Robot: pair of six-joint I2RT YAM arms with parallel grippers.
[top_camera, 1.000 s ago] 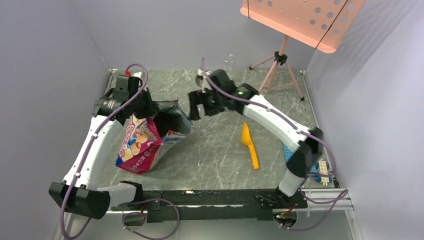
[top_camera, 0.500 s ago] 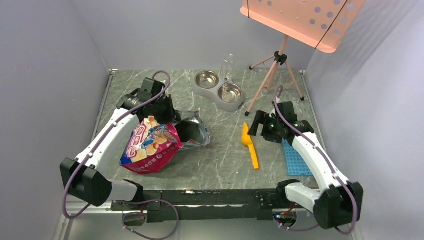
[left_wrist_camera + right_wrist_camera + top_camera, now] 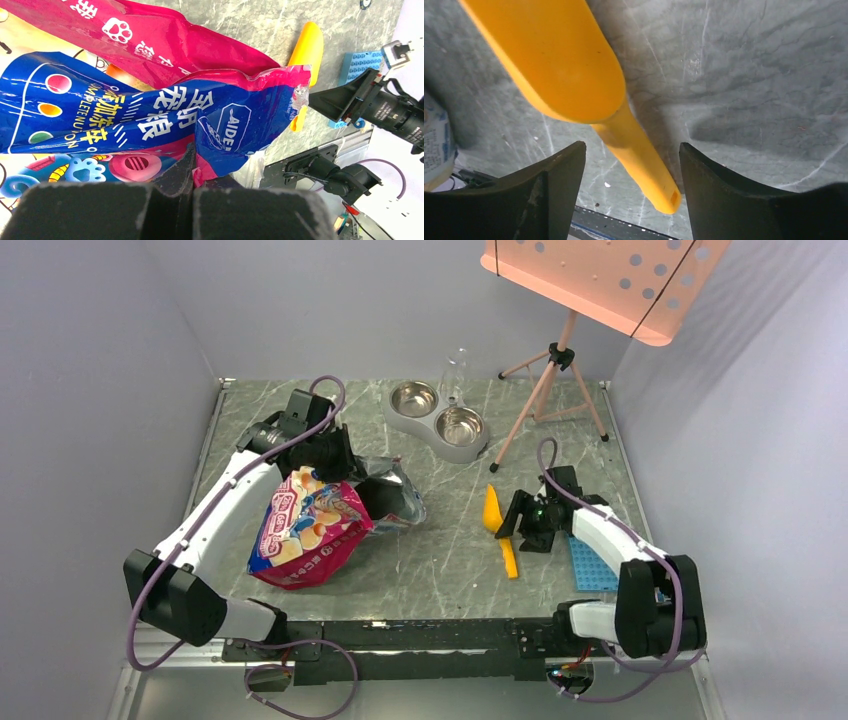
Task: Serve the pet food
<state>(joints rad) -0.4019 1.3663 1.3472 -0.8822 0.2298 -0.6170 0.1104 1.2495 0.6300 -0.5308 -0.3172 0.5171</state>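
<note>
Left pincer clamps the printed bag by its edge while the right pincer, spread wide, straddles the yellow scoop.

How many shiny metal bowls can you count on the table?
2. Both sit in the grey feeder at the far side of the table: the left bowl and the right bowl, which is slightly nearer. None appears hidden.
</note>
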